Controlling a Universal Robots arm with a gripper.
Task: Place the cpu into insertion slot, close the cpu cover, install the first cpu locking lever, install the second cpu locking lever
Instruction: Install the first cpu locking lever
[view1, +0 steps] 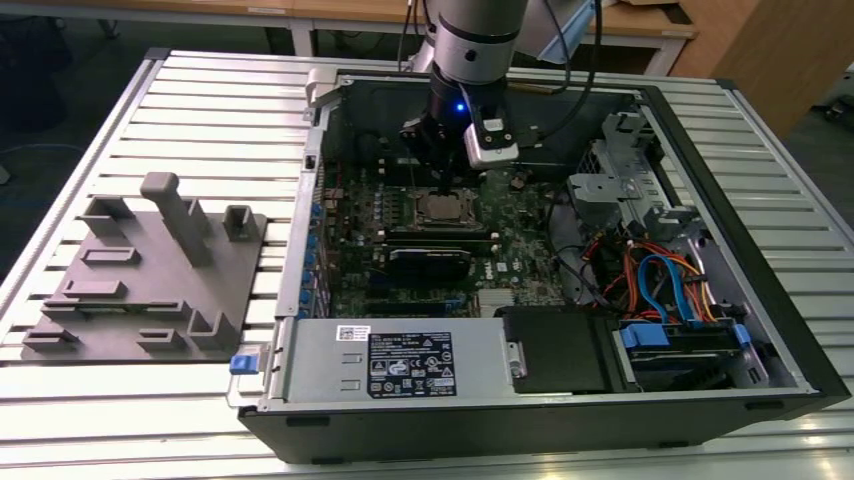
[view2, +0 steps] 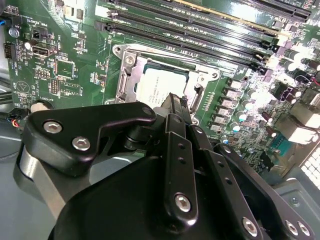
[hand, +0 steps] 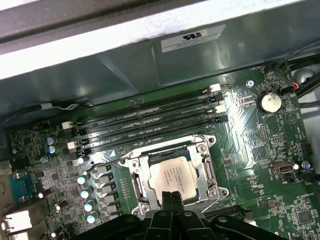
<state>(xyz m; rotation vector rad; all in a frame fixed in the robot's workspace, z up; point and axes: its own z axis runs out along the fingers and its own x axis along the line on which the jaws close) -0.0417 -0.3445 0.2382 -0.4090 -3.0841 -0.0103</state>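
End effector (hand: 170, 196), fingers pinched narrow with nothing between them, hangs at the edge of the cpu (hand: 172, 175), likely to serve as a slim pushing tip. The cpu lies flat in the insertion slot (hand: 167, 154) on the green board (hand: 260, 150). The cpu cover (hand: 206, 167) lies down around it, framing the chip.

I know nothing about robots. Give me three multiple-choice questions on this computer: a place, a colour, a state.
1. Where is the cpu? A in the insertion slot; B on the grey rack; C on the power supply.
2. The circuit board is: A blue; B green; C red.
3. The cpu cover is: A standing upright; B removed; C lying flat around the cpu.
Answers: 1 A, its silver top sits inside the slot; 2 B, green shows all around the slot; 3 C, the frame lies level over it.
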